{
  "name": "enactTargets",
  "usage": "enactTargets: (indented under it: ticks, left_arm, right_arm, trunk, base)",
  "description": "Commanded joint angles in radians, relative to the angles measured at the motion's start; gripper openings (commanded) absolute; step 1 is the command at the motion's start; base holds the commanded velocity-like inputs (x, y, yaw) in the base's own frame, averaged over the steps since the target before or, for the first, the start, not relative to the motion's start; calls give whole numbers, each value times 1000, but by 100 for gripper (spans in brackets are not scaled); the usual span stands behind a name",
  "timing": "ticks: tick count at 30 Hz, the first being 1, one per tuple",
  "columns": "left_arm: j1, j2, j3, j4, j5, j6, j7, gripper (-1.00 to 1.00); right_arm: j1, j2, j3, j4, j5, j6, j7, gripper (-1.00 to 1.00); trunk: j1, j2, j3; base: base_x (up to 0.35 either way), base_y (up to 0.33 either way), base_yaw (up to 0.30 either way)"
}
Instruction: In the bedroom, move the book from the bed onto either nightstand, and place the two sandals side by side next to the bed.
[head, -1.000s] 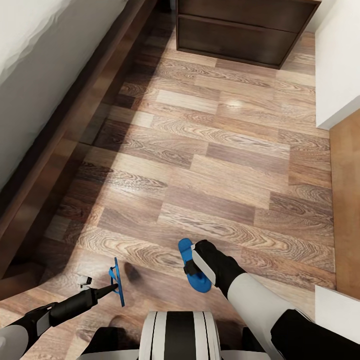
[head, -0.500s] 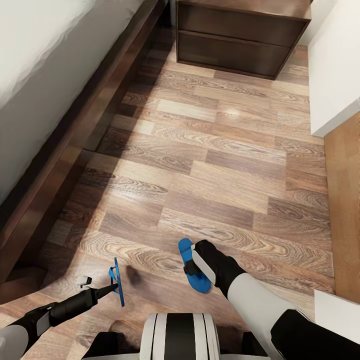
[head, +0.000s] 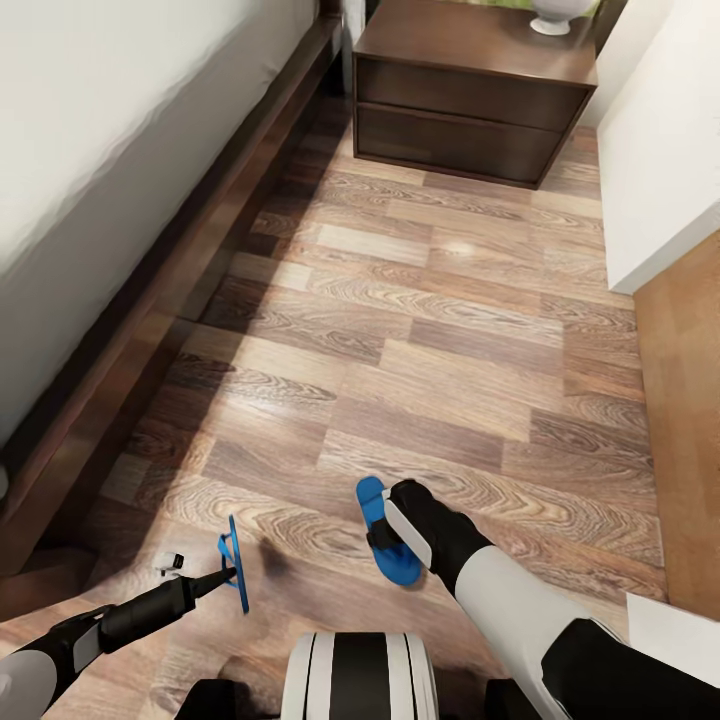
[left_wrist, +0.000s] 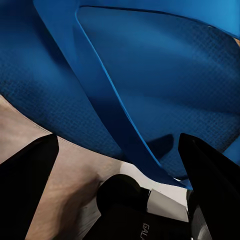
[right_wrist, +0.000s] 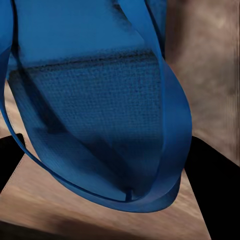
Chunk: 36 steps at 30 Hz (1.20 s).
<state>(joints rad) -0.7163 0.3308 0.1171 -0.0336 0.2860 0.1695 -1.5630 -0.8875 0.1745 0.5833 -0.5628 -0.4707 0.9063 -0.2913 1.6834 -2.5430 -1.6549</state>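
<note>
Two bright blue sandals hang above the wood-plank floor (head: 440, 330), one in each gripper, at the near edge of the head view. The left gripper (head: 228, 576) pinches the left sandal (head: 236, 563) by its thin strap, so the sandal stands on edge and shows as a narrow blue blade with a small loop of strap beside it. In the left wrist view its sole (left_wrist: 150, 70) is a finely textured blue surface crossed by a smooth, flat strap that runs down between the dark fingers (left_wrist: 210, 180).

The right gripper (head: 398, 540) is closed on the right sandal (head: 381, 535), which lies nearly flat with its rounded end pointing far. In the right wrist view the same woven-looking sole (right_wrist: 95, 100) is ringed by thin, glossy straps curving around it.

The two sandals are well apart from each other, the left one nearer the bed. The bed (head: 110, 150) runs along the left, light-grey mattress over a dark brown frame. At the far end stands the nightstand (head: 465, 110), dark glossy wood with two drawers and a white lamp base (head: 552, 16) on top. A white wall (head: 660, 150) borders the right.
</note>
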Motion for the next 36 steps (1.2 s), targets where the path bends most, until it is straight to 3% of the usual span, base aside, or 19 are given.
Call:
enactTargets:
  ticks: [1,36]
  left_arm:
    - [0,0,7,0,-8,10,-3,-100]
    - [0,0,4,3,-8,10,-3,-100]
  right_arm:
    - [-1,0,2,0,-12,1,-9,-100]
    - [-1,0,0,0,-10,-1,-16,-100]
  trunk:
    - [-1,0,3]
    - [-16,8,139]
  base:
    - [0,0,0]
    - [0,0,0]
